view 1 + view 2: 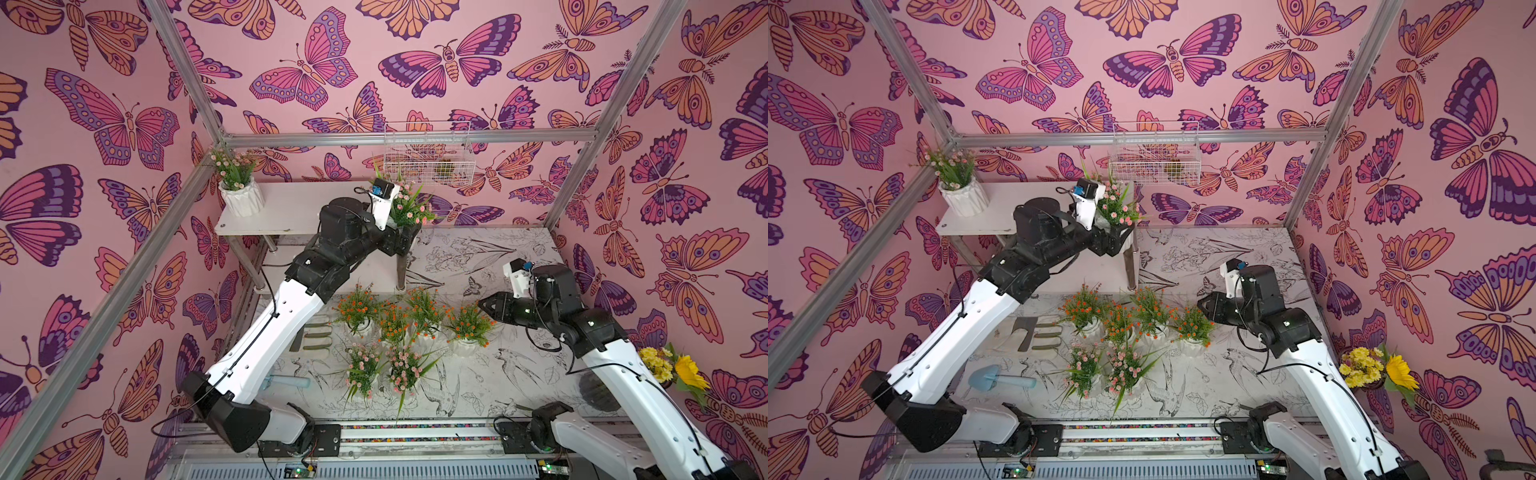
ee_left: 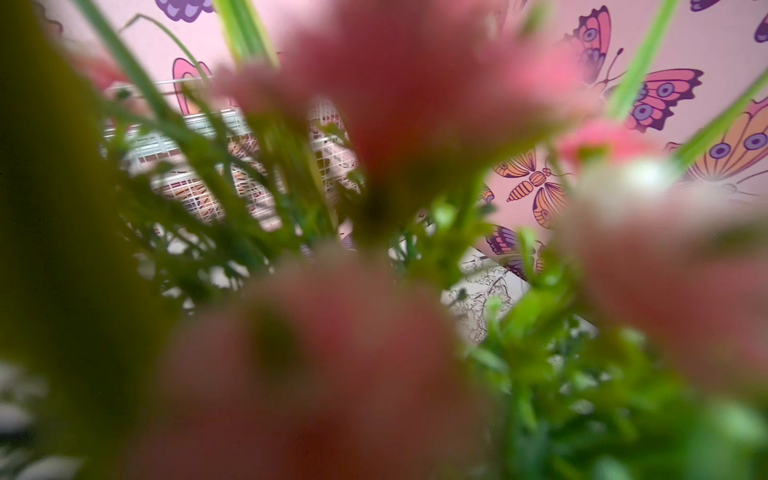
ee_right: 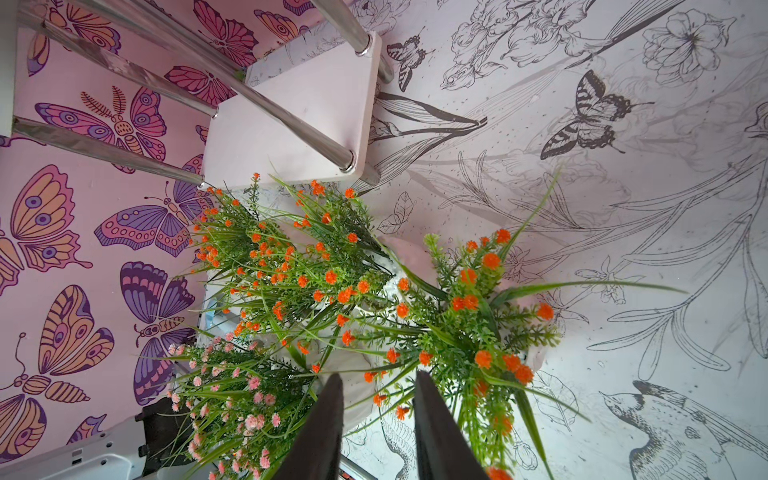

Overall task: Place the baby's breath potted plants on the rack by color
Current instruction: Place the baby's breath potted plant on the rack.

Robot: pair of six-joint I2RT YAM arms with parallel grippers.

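Left gripper [image 1: 406, 237]: clasps a pink-bloom potted plant [image 1: 409, 205] at the right edge of the rack [image 1: 291, 208] top shelf.
Right gripper [image 3: 378, 376]: jaws parted, empty, beside orange-bloom potted plants [image 1: 471, 326] on the table [image 1: 519, 374].
Top shelf's far left corner: second pink plant [image 1: 237, 174].

Eight baby's breath potted plants are counted in both top views.

- Pink-flowered plants [image 1: 235, 168] [image 1: 409, 205] [image 1: 361, 368] [image 1: 405, 368]: four.
- Orange-flowered plants [image 1: 357, 305] [image 1: 392, 322] [image 1: 424, 305] [image 1: 471, 324]: four.
- Rack [image 1: 291, 203]: one, with two tiers.
- Wire basket [image 1: 428, 153]: one.
- Sunflower bunch [image 1: 673, 368]: one.
- Blue trowel [image 1: 1000, 380]: one, as seen in a top view.
- Robot arms [image 1: 266, 340] [image 1: 623, 374]: two.
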